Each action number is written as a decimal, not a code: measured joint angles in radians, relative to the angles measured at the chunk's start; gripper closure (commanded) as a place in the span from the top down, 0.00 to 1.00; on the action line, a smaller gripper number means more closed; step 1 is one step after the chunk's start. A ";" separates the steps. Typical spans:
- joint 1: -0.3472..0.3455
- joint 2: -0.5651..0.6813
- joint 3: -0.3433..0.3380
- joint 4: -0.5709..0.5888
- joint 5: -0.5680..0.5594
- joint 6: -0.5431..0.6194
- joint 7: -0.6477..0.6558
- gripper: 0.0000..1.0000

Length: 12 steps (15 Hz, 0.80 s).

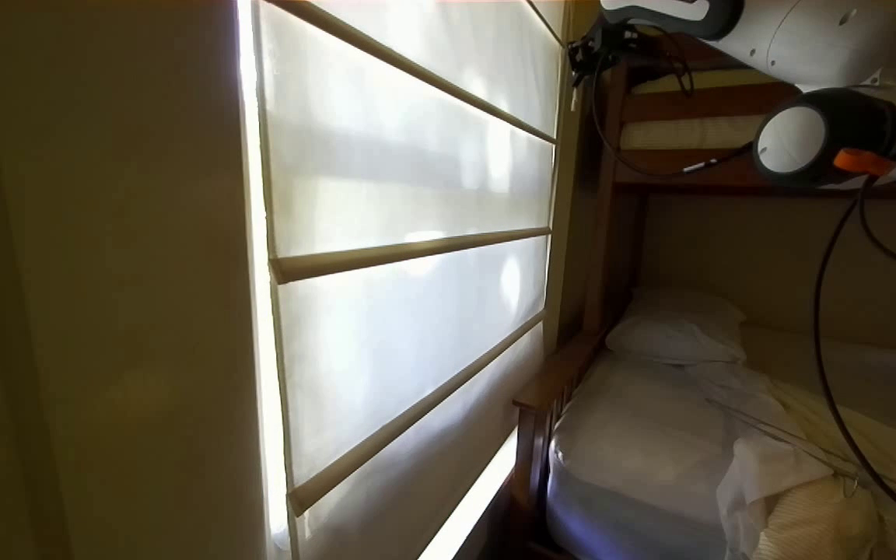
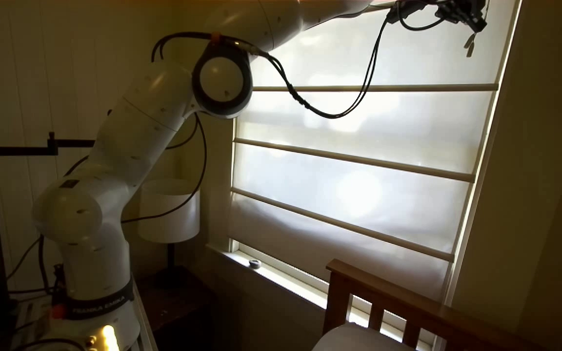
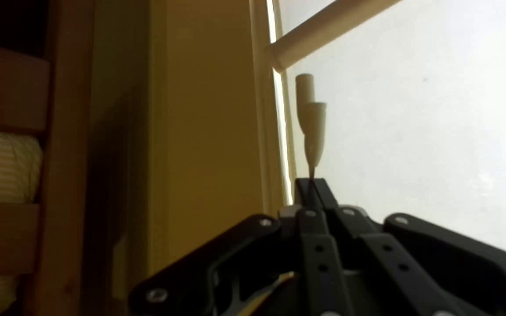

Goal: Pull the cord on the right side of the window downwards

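Blind pull cord (image 3: 312, 172): one, its long axis running roughly upright through the gripper (image 3: 310, 184), which is clamping it near its lower end, jaws together. Two pale end pulls (image 3: 315, 131) are hanging just below the gripper. Shaded window (image 2: 408, 126): standing close beside the gripper, right edge nearest. Panda arm (image 2: 137, 126): standing bent, base well below the gripper, wrist tilting obliquely down. Coming pull: presumably calling for descent along the cord's line.

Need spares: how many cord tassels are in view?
2: in the wrist view, a left tassel and a right tassel overlap just past the gripper. More may be hidden.
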 measured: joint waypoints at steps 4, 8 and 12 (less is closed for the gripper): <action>0.001 0.003 -0.001 0.000 -0.001 0.004 0.000 0.00; -0.008 0.031 -0.001 -0.006 -0.001 -0.032 0.001 0.00; -0.038 0.069 0.000 -0.005 0.013 -0.130 0.012 0.00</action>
